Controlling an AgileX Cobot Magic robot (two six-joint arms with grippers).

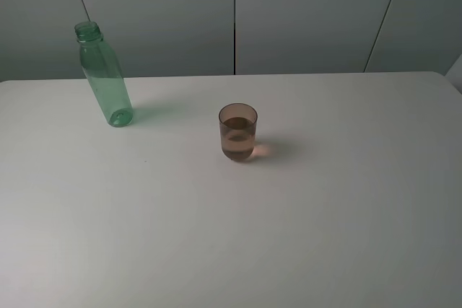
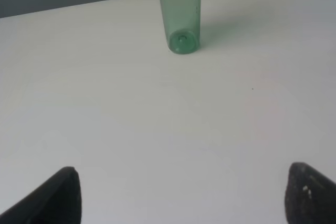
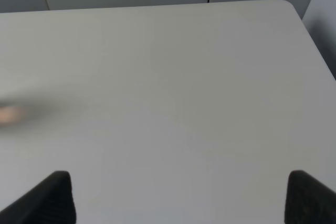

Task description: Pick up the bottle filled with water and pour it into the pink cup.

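Observation:
The green bottle stands upright and capless at the table's far left, and shows no water inside. It also shows in the left wrist view, with its top cut off. The pink cup stands upright near the table's middle and holds liquid to about half its height. Neither arm shows in the exterior high view. My left gripper is open and empty, well short of the bottle. My right gripper is open and empty over bare table; the cup itself is out of that view, only a pinkish glow shows.
The white table fills the view, with grey wall panels behind its far edge. The table's far right corner shows in the right wrist view.

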